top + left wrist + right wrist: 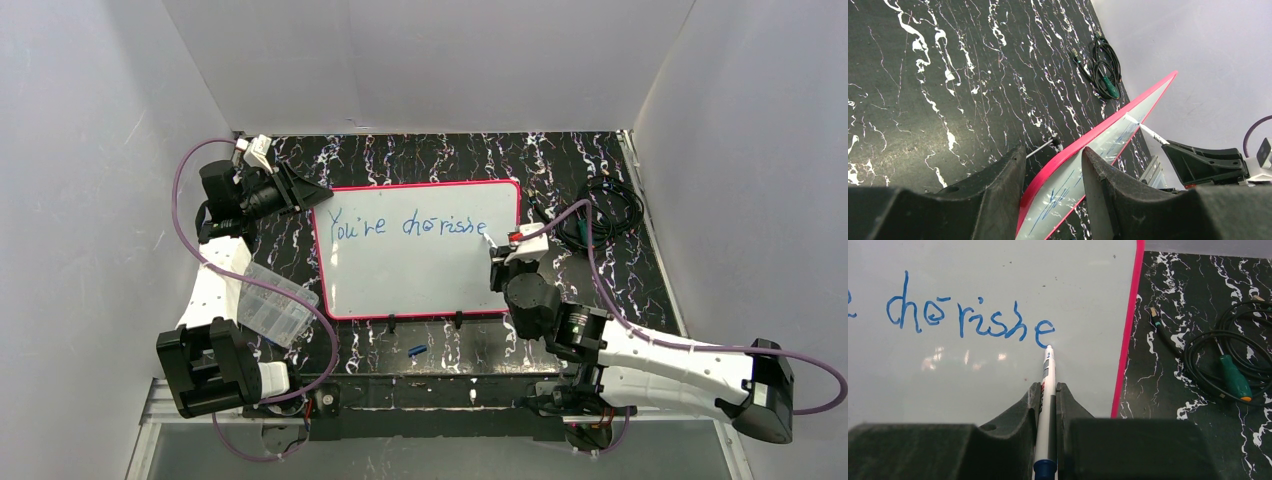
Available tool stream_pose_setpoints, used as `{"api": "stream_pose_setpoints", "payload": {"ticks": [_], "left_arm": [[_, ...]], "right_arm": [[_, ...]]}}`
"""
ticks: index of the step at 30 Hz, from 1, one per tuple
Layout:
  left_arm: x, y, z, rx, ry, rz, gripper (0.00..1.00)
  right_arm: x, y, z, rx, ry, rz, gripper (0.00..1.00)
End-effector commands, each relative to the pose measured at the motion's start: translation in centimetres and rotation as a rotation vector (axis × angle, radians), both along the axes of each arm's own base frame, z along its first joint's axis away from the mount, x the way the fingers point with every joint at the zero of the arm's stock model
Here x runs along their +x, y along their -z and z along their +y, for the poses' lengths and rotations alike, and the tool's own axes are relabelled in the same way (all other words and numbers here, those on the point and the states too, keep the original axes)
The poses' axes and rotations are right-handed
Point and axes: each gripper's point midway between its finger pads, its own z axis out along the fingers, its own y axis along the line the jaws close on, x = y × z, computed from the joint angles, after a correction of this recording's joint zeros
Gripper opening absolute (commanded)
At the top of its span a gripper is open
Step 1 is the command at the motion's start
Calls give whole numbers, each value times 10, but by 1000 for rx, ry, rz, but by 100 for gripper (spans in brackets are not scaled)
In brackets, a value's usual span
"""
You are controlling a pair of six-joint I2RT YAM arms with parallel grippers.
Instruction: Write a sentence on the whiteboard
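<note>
The whiteboard (pixel 420 275), glossy white with a pink-red frame, stands tilted above the black marbled table. One line of blue handwriting (pixel 410 225) reads "You're cherishe"; the right wrist view shows "cherishe" (pixel 970 320). My right gripper (pixel 505 262) (pixel 1048 390) is shut on a white marker (pixel 1048 380), whose tip touches the board just below the last "e". My left gripper (pixel 305 190) (pixel 1050 165) sits at the board's far left corner. Its fingers stand either side of the red frame (pixel 1073 147), closed on the edge.
A clear plastic box (pixel 270 305) lies left of the board by the left arm. A coiled black cable with a green-handled tool (pixel 605 215) (pixel 1233 375) (pixel 1105 70) lies right of the board. A small blue cap (pixel 417 350) lies near the front edge. Grey walls enclose the table.
</note>
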Motion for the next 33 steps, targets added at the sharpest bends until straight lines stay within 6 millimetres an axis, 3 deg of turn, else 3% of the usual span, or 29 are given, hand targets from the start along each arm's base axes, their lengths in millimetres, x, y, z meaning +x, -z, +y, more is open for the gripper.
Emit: {"api": "stream_pose_setpoints", "payload": {"ticks": [1,4,8,23,28,33], "left_arm": [[-11,-11,-8,-10,45,-27,43],[-11,-11,-8,-10,46,-27,43],[-11,-11,-8,-11,47,-28,43],[-11,-11,-8,-10,46,-26,43],[-11,-11,-8,-9,46,-29,43],[-11,-11,-8,-9,45,-28,43]], "right_arm": [[2,-29,-9,66,35,-51,1],[2,-40,-10,97,35,-74,1],[5,-39,-16,63,84,-80,1],[12,-44,-2,24,63,-119,1],[10,-34,4,6,29,-87,1],[4,-19,-3,15,26,-39,1]]}}
